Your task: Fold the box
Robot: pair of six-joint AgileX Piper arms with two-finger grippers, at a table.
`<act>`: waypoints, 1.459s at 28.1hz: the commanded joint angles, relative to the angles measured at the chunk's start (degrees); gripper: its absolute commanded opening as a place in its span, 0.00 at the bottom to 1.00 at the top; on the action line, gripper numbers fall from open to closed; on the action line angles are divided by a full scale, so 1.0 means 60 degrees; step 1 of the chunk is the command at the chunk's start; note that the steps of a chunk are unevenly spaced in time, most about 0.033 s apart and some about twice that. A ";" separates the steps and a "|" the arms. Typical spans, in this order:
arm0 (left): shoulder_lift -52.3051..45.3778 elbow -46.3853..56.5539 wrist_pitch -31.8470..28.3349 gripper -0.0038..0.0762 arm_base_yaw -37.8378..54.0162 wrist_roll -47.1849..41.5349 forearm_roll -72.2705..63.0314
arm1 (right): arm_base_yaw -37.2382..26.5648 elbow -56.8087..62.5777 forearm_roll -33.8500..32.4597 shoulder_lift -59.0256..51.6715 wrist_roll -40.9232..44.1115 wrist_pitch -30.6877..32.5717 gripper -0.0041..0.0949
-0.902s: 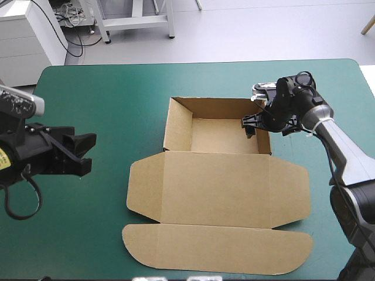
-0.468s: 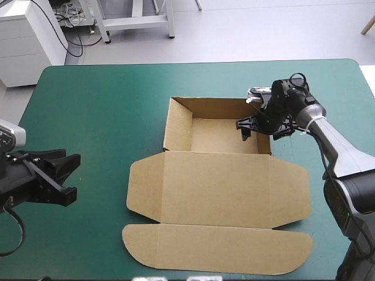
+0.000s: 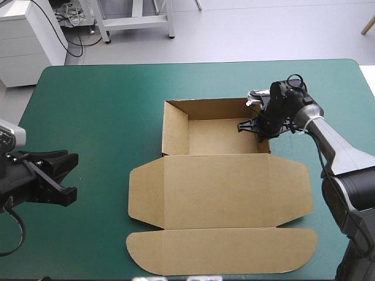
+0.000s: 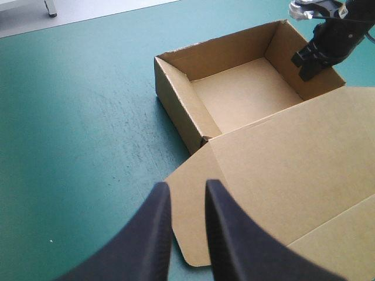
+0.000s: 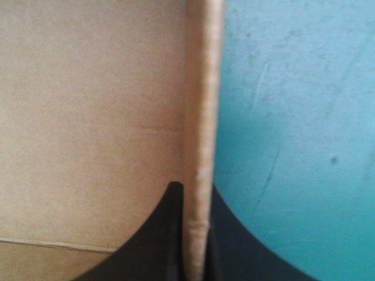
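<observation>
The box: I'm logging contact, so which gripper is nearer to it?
Right. The right gripper is shut on the box, pinching its right side wall. The left gripper hangs over the teal-green cover off the box's left side, apart from it.

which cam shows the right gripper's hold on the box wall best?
Right wrist view: the right gripper is shut on the box, its side wall edge-on between the black fingers. High view shows the gripper at that wall, fingers too small to judge. Left wrist view shows it far off at the tray's corner.
</observation>
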 commanded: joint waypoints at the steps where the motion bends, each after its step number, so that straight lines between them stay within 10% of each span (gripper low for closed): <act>1: 0.0011 -0.0174 0.0189 0.22 0.0012 0.0021 -0.0087 | -0.0472 -0.0269 -0.0708 -0.1038 -0.0105 -0.0201 0.02; 17: 0.0011 -0.0174 0.0177 0.22 0.0012 -0.0006 -0.0108 | -0.6704 -0.0500 -0.1238 -0.2192 -0.0784 -0.0454 0.02; 29: 0.0011 -0.0152 0.0177 0.22 0.0012 -0.0006 -0.0108 | -0.7761 -0.0500 -0.1168 -0.1476 -0.0862 -0.0843 0.04; 33: 0.0011 -0.0152 0.0177 0.22 0.0012 -0.0006 -0.0108 | -0.7829 -0.0500 -0.1074 -0.1176 -0.1284 -0.0790 0.20; 38: 0.0011 -0.0152 0.0177 0.22 0.0012 -0.0006 -0.0250 | -0.7894 -0.0522 -0.1349 -0.1053 -0.1219 -0.0554 0.73; 41: 0.0011 -0.0152 0.0177 0.22 0.0012 -0.0006 -0.0164 | -0.7894 -0.0620 -0.1349 -0.1071 -0.1219 -0.0198 0.77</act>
